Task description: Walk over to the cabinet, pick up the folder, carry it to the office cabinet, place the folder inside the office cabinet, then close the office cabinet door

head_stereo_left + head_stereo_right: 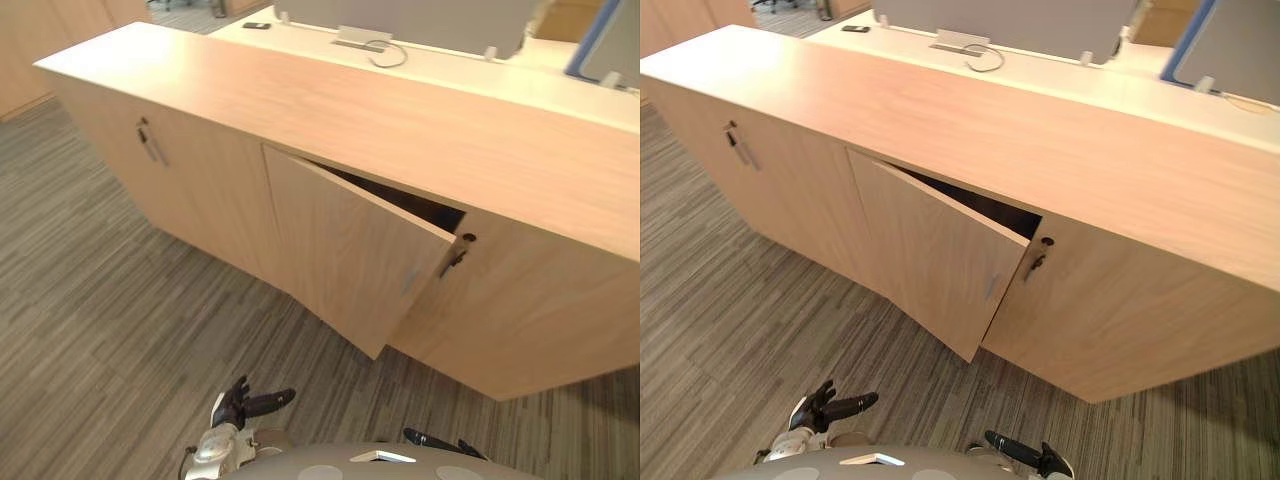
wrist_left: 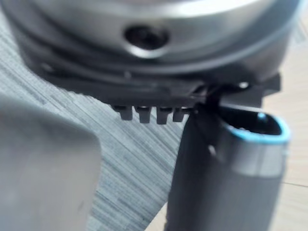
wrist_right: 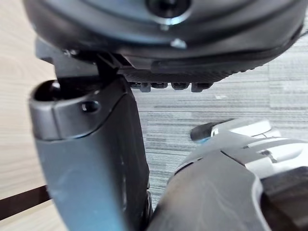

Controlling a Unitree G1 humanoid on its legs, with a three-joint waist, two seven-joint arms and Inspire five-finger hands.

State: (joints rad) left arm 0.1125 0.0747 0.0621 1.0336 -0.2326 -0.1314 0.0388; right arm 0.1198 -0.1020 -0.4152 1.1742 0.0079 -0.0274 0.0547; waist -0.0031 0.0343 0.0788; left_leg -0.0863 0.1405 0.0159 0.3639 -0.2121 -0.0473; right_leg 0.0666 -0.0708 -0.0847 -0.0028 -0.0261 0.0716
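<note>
A long, low, light-wood office cabinet (image 1: 420,130) stands before me. Its middle door (image 1: 350,250) hangs ajar, swung out at its right edge, with a dark gap (image 1: 405,200) behind it; the inside is hidden. To the right of the gap, a small dark handle with a keyhole (image 1: 456,256) sits on the neighbouring door. My left hand (image 1: 245,403) hangs low above the carpet, well short of the door, fingers relaxed and holding nothing. My right hand (image 1: 1025,455) is low at the right, also open and holding nothing. The thumbs stand out in the wrist views (image 2: 226,178) (image 3: 91,159).
The cabinet's left door (image 1: 200,190) is closed, with a handle (image 1: 150,142). Behind the cabinet runs a white desk (image 1: 450,65) with a looped cable (image 1: 388,55), a small dark object (image 1: 256,25) and a grey partition (image 1: 400,18). Striped grey carpet (image 1: 120,330) lies between me and the cabinet.
</note>
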